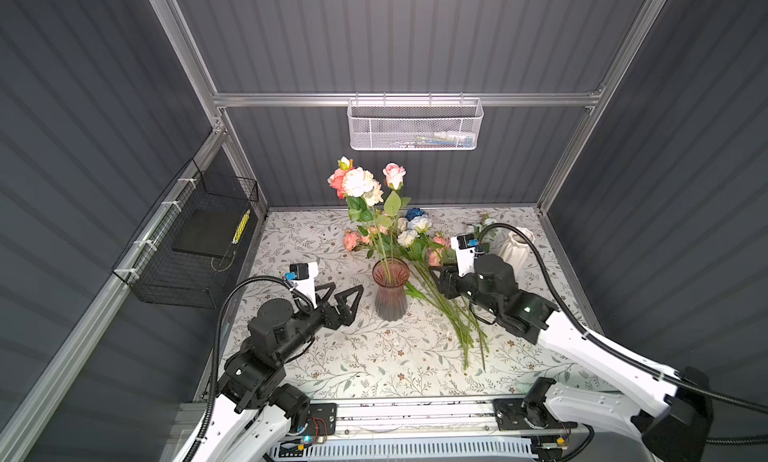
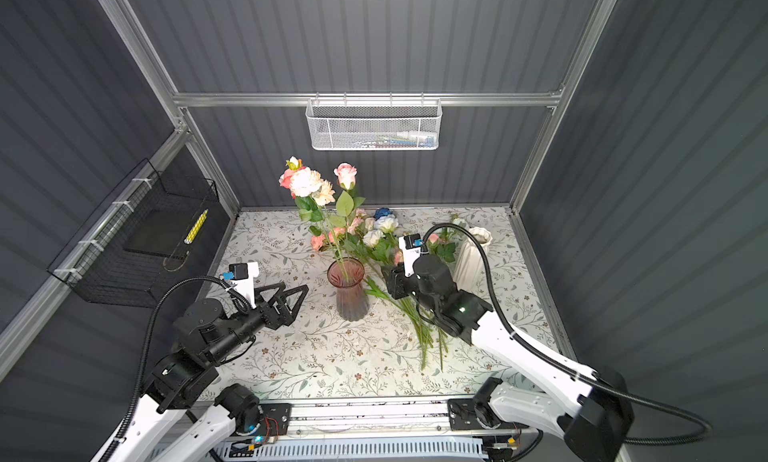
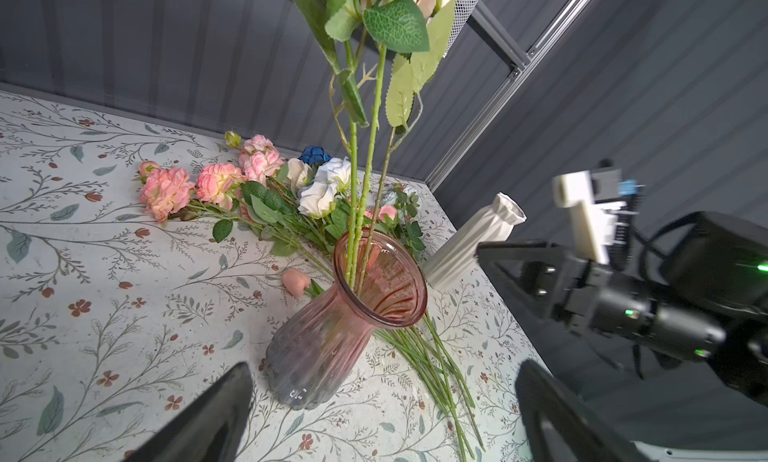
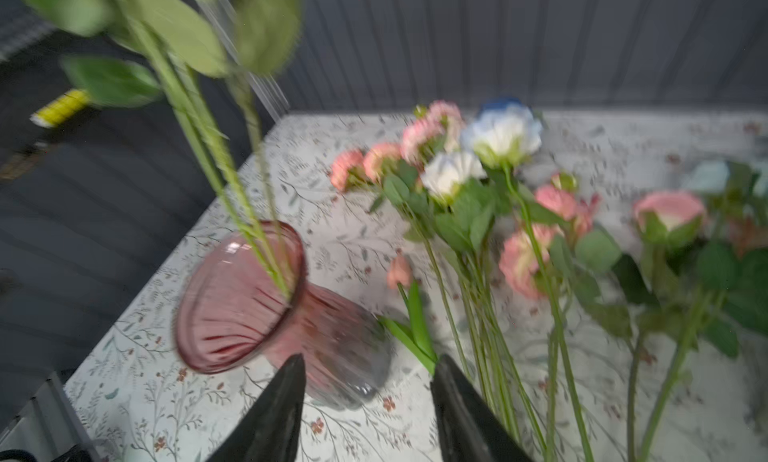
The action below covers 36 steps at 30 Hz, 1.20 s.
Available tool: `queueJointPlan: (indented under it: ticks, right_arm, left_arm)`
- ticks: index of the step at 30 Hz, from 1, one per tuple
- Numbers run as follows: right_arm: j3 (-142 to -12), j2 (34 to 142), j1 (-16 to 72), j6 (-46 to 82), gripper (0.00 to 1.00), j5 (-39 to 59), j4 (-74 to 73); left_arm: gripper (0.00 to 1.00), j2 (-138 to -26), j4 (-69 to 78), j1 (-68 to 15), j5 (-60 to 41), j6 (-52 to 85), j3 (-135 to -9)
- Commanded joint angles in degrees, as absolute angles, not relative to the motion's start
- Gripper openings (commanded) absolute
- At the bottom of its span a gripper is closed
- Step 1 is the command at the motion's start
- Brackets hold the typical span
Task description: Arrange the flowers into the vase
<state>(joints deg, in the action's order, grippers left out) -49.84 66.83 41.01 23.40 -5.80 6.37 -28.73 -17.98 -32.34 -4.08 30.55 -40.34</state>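
The pink glass vase (image 1: 390, 291) (image 2: 348, 291) (image 3: 345, 314) stands mid-table with three long-stemmed flowers (image 1: 357, 181) upright in it, heads pink and cream. More flowers (image 1: 415, 239) (image 3: 216, 185) (image 4: 498, 140) lie on the table behind and to the right of it, their stems (image 1: 457, 327) fanning toward the front. A small pink tulip (image 4: 400, 273) lies beside the vase. My left gripper (image 1: 347, 286) (image 3: 384, 366) hangs open just left of the vase, empty. My right gripper (image 1: 438, 281) (image 4: 370, 358) is over the lying stems to the vase's right, jaws apart, holding nothing.
A white ribbed vase (image 1: 515, 248) (image 3: 469, 244) stands at the back right behind the right arm. A white mesh basket (image 1: 415, 123) hangs on the back wall. A black wire basket (image 1: 187, 239) is fixed to the left wall. The floral table cover (image 1: 332, 368) runs to the front rail.
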Motion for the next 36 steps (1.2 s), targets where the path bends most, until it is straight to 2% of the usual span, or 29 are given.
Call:
queueJointPlan:
  ticks: [1,7,13,27,36]
  right_arm:
    - [-49.8,73.2,37.8,25.3,0.49,-5.4,14.0]
    - [-56.5,87.8,32.3,23.0,0.43,-10.4,20.5]
    - [-60.5,95.5,31.5,20.3,0.38,-17.3,24.4]
    - [-60.6,100.6,30.8,18.4,0.26,-19.7,23.5]
    - [-57.2,95.3,30.8,14.7,0.06,-16.5,17.0]
  left_arm:
    - [1.0,-28.4,-17.3,-32.5,-4.9,31.0,-39.5]
    - [1.0,-27.8,-18.1,-32.5,-4.7,30.9,-39.4]
    - [1.0,-27.3,-18.5,-32.5,-4.6,30.9,-39.0]
    - [1.0,-28.0,-17.4,-32.5,-4.9,31.0,-38.3]
    - [1.0,-28.0,-17.9,-32.5,-4.7,30.9,-38.6]
